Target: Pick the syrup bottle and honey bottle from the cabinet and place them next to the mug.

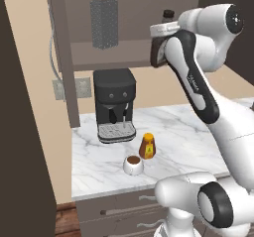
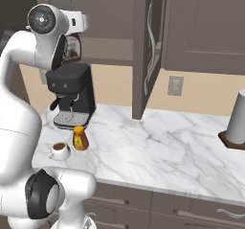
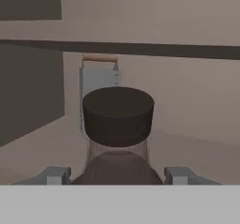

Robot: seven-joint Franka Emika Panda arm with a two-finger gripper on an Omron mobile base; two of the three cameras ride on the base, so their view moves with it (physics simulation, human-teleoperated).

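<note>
Jaws point(image 3: 117, 176) straddle syrup bottle point(image 3: 117, 124) — upright, cap up — inside cabinet point(image 1: 124, 52).

2 bottles point(image 1: 147, 146) point(image 3: 117, 124), 1 mug point(image 1: 133, 165), 1 grater point(image 1: 104, 22)

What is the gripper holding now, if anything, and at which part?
The syrup bottle, just below its cap. The gripper has a finger on each side of the syrup bottle, below its cap.
</note>
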